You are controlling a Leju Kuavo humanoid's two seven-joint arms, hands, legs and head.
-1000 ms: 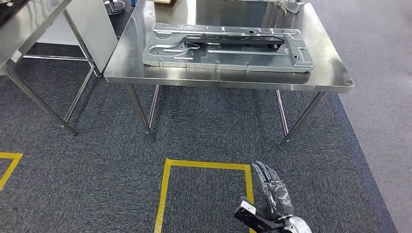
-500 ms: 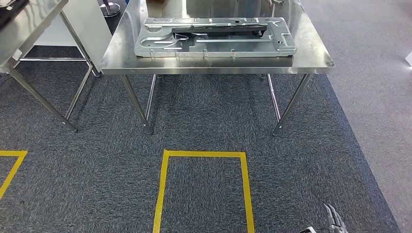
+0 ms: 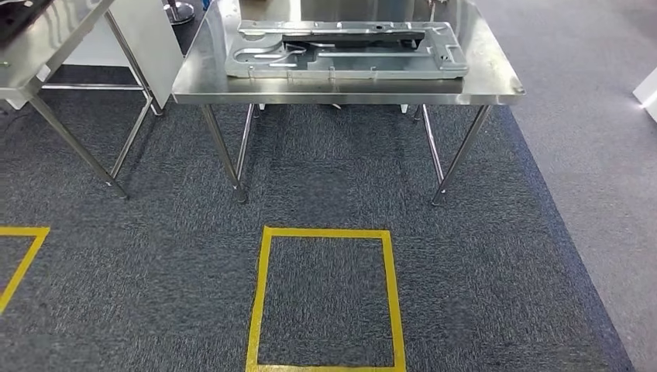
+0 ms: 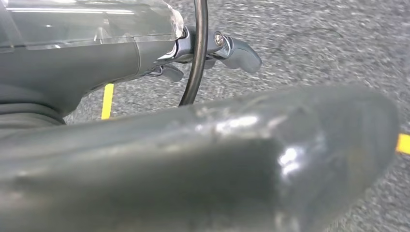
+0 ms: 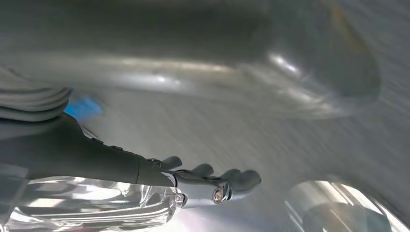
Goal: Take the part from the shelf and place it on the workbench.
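Part [image 3: 346, 49] flat on workbench [image 3: 496, 84]

The workbench [image 3: 496, 81] is cut off at the far edge. Past the right hand [image 5: 203, 181] fingers [image 5: 241, 180], the floor is smeared with blur.

Dark grey carpet [image 3: 325, 178] with a yellow taped square [image 3: 325, 298], steel tables [image 3: 46, 31] beyond.
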